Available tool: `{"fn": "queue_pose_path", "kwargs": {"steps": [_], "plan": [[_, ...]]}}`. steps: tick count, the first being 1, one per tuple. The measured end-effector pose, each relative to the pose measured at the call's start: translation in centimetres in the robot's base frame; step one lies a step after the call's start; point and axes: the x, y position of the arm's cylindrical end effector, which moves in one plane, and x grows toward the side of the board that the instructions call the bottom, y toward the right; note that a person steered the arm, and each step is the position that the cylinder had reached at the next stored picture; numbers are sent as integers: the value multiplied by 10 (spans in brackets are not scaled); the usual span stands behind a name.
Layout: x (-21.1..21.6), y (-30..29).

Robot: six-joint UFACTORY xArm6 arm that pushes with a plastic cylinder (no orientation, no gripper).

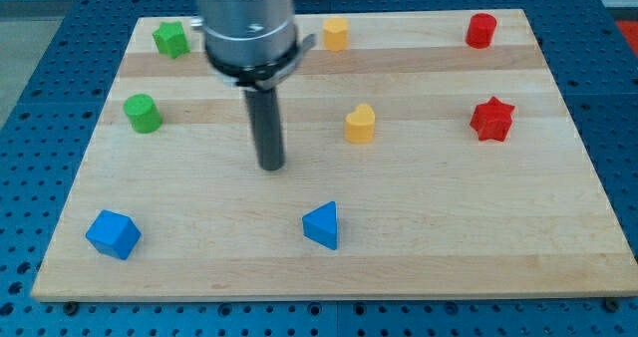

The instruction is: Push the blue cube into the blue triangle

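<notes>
The blue cube (113, 234) lies near the board's bottom left corner. The blue triangle (322, 225) lies at the bottom middle, well to the right of the cube. My tip (271, 166) rests on the board above and between them, nearer the triangle, up and to its left. It touches no block.
The wooden board (419, 267) also holds a green star (170, 40) and a green cylinder (142, 113) at the left, a yellow block (336, 33) at the top middle, a yellow block (360, 124) at centre, a red cylinder (480, 30) and a red star (491, 119) at the right.
</notes>
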Motion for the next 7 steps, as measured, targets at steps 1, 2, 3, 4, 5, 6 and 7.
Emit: {"fn": "queue_pose_path", "kwargs": {"steps": [1, 2, 3, 4, 5, 6, 7], "plan": [[11, -54], [21, -112], [28, -164], [42, -205], [53, -216], [71, -213], [87, -208]]}}
